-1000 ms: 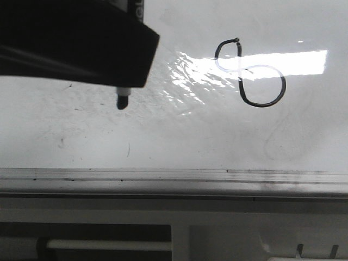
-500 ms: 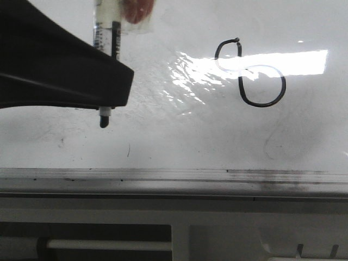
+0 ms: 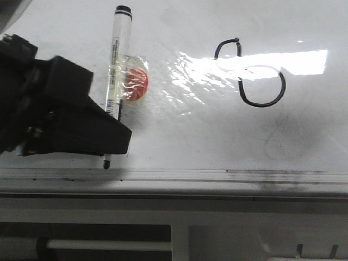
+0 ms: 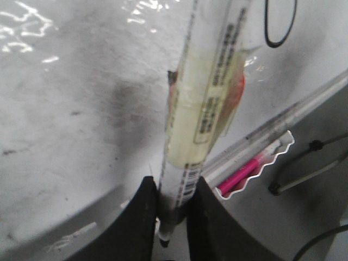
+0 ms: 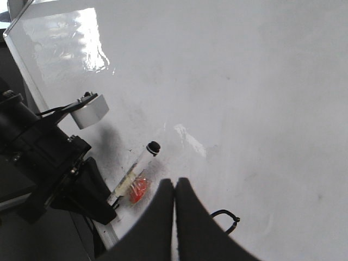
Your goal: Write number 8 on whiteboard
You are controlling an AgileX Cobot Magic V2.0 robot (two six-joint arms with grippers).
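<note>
The number 8 (image 3: 251, 73), a thin black tilted figure eight with one small and one larger loop, stands on the glossy whiteboard (image 3: 217, 136), right of the middle. Part of it shows in the right wrist view (image 5: 225, 218). My left gripper (image 3: 109, 147) is shut on a white marker (image 3: 118, 65) wrapped in yellowish tape with a red tag. The marker's tip (image 3: 106, 163) is down near the board's silvery front rail (image 3: 217, 175). In the left wrist view the marker (image 4: 204, 109) sits between the black fingers (image 4: 144, 217). My right gripper (image 5: 174, 187) is shut and empty above the board.
A pink marker (image 4: 247, 171) lies in a white wavy-edged tray beyond the rail, with black cables (image 4: 310, 163) beside it. Grey erased smudges (image 3: 283, 141) mark the board under the eight. A white frame runs below the rail (image 3: 174, 217).
My left gripper with the marker has moved down and left towards the front rail, away from the eight. The marker's upper body and red tag have come into view.
</note>
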